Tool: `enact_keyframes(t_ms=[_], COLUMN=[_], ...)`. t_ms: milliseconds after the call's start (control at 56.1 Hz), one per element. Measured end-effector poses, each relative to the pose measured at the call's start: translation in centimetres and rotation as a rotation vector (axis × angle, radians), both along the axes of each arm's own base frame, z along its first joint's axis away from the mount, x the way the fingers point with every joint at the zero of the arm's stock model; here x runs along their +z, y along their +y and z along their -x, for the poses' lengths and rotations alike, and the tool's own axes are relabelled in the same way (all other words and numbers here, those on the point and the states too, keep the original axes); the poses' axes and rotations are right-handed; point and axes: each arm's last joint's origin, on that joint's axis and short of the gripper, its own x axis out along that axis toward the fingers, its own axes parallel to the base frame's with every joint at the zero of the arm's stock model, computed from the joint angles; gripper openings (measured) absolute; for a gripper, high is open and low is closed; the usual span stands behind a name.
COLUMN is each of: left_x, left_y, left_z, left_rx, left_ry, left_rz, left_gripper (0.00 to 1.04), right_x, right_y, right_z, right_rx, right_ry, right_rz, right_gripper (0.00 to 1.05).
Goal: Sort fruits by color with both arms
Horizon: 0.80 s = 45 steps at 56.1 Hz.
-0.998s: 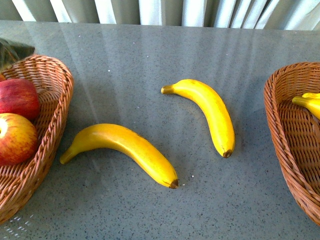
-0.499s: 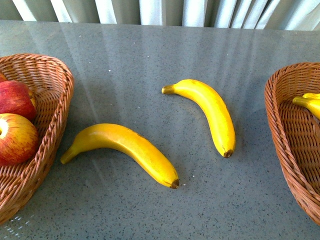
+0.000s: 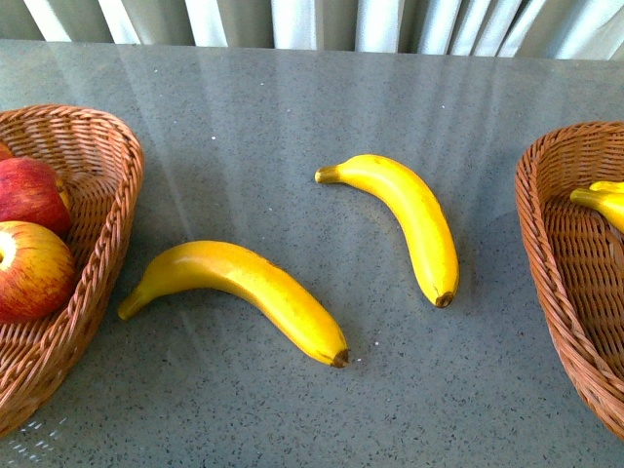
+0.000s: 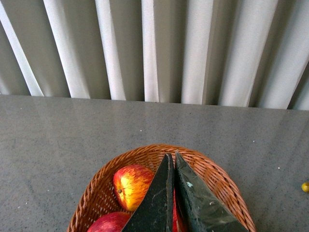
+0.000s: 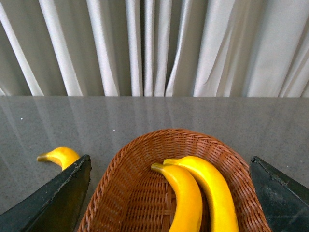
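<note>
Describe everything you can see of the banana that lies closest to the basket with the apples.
The banana is long, curved and glossy yellow, with a smooth, unbroken skin that looks slightly more orange along its upper side. Its thin stem end points towards the wicker basket and comes close to it, though a small gap shows between them. Its brown tip points the opposite way, towards the near edge. It lies flat on the grey speckled table, clearly apart from the other banana. Nothing holds or covers it.

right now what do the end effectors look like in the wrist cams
Both are black. The left end effector has two glossy, tapering wedge fingers, one with a pale fleck; the right end effector has two duller wedges. No cables show.
</note>
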Motion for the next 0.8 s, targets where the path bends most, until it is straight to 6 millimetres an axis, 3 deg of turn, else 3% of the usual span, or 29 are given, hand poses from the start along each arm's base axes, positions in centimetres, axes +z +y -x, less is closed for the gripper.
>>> enact_keyframes(t_ms=[339,802], left_x=[-1.4,-0.8], left_y=[0.0,0.0], left_z=[1.7,3.4], left_rx=[0.000,0.000], left_ry=[0.002,-0.018], left_rz=[0.000,0.000], left_gripper=[0.01,0.01], right_x=[0.0,0.0], right_y=[0.0,0.0], right_z=[0.0,0.0], right_rx=[0.000,0.000], right_ry=[0.000,0.000], right_rz=[0.000,0.000], right_gripper=[0.96,0.96])
